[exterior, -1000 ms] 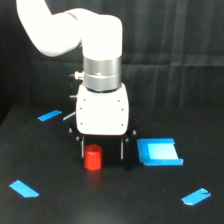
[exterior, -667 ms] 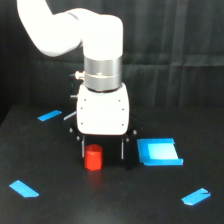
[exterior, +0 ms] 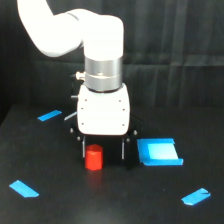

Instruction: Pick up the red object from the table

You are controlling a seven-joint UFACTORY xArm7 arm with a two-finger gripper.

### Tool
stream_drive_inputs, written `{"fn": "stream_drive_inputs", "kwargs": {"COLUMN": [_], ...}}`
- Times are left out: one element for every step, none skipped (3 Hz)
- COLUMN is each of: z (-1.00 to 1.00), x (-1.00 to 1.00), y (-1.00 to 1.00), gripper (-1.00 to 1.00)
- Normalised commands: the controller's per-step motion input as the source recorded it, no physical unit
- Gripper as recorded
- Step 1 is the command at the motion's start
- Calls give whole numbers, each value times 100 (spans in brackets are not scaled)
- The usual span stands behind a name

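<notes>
The red object [exterior: 93, 158] is a small orange-red block standing on the black table [exterior: 115, 200] in the middle of the exterior view. My gripper [exterior: 103, 151] hangs straight down from the white arm, with its white body [exterior: 103, 110] just above and behind the block. Its two dark fingers [exterior: 82, 147] stand apart on either side of the block, which is nearer the finger on the view's left. The jaws are open and I cannot tell whether either finger touches the block. The fingertips are down near the table surface.
A flat blue square piece [exterior: 159, 151] lies on the table just to the exterior view's right of the gripper. Blue tape strips lie at the back left [exterior: 50, 115], front left [exterior: 24, 188] and front right [exterior: 196, 196]. A black curtain hangs behind.
</notes>
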Motion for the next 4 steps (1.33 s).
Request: {"fn": "stream_drive_inputs", "kwargs": {"z": [-5, -6, -7, 5], "x": [17, 2, 14, 20], "y": [-7, 9, 2, 8], "gripper": [77, 48, 72, 96]}}
